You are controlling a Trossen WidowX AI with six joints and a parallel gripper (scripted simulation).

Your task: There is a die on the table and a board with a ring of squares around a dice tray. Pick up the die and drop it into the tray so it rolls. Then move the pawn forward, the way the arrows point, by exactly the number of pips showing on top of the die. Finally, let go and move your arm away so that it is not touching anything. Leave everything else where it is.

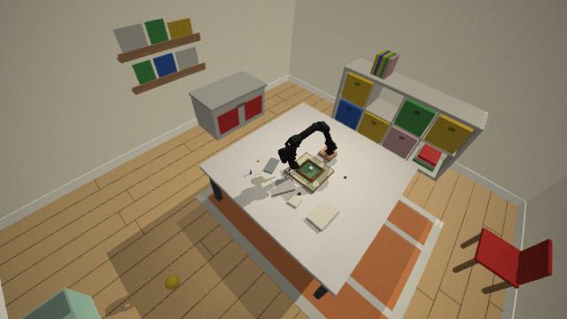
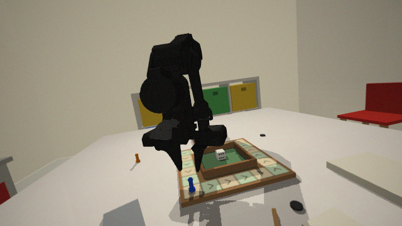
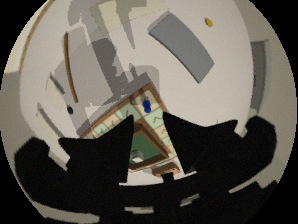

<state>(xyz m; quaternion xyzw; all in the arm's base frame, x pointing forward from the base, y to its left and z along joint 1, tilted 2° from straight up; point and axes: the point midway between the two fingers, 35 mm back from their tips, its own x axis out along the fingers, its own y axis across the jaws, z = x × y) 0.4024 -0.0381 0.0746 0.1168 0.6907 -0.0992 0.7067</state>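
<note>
The white die [image 1: 311, 168] [image 2: 220, 154] [image 3: 137, 157] rests in the green-floored tray [image 2: 229, 169] in the middle of the board [image 2: 239, 190] [image 3: 127, 111]. Six pips show on its side facing the exterior camera; its top is too small to read. The blue pawn [image 2: 191, 185] [image 3: 147, 106] stands upright on the board's near left corner square in the exterior view. Arrows on the front row point right, away from that corner. My gripper [image 2: 189, 171] [image 3: 148, 116] is part open and empty, pointing down above the board's left side, near the pawn but higher and not around it.
The tray's raised wooden walls stand close beside the fingers. A grey slab [image 1: 271, 165] [image 3: 182, 47], an orange pawn [image 2: 137, 158], a wooden stick [image 1: 283, 192], black discs [image 2: 296, 205] [image 2: 262, 135] and a large cream block [image 1: 322, 214] [image 2: 364, 172] lie or stand around the board.
</note>
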